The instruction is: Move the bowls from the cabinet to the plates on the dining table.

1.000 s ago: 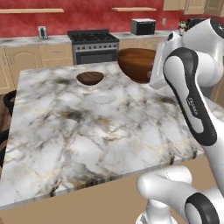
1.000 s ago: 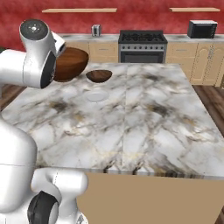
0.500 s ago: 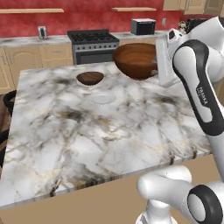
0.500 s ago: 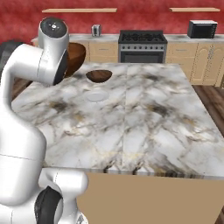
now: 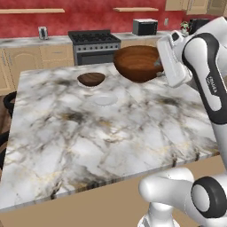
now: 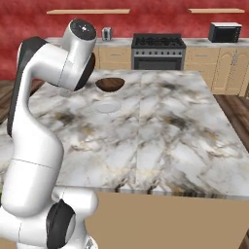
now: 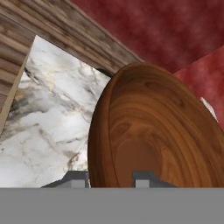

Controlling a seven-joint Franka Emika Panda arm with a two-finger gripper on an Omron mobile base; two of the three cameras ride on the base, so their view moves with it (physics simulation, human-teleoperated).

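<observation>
glossy reddish brown wood-grain bowl (image 5: 137,62) held in the air over the far side of the marble dining table (image 5: 133,133), gripper (image 7: 111,178) clamped on its rim, darker bowl (image 5: 91,79) on a plate, empty white plate (image 5: 104,100) just in front, stove (image 5: 95,42) and microwave (image 5: 145,26) behind

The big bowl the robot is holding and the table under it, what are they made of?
The reddish-brown bowl looks like polished wood: curved grain lines and a glossy shine. The dining table top looks like marble, white-grey with dark and gold veins. Both are rendered, so that's only their look.
</observation>
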